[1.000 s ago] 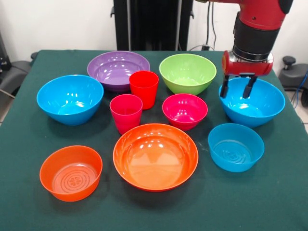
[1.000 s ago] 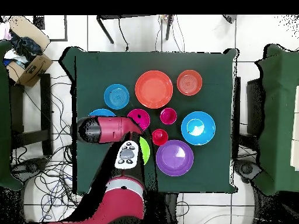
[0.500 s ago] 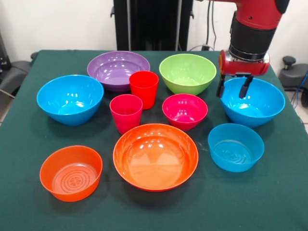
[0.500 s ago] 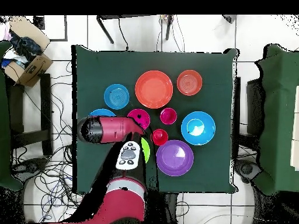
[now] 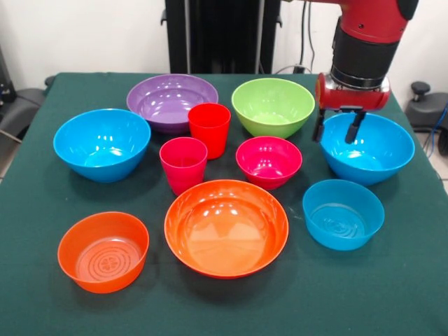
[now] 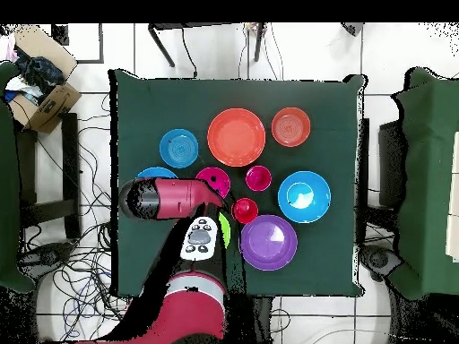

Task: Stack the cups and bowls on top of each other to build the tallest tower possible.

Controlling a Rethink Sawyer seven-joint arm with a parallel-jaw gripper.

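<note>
Just beneath the empty, parted pincer (image 5: 337, 129), the blue bowl (image 5: 366, 148): I'd straddle its near rim before closing.

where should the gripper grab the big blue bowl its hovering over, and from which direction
Take the blue bowl by its thin rim, coming straight down from above. It sits upright and open, too wide to span, so one finger would go inside the wall and one outside. The open gripper hangs over the rim's part nearest the green bowl, probably the easiest spot.
</note>
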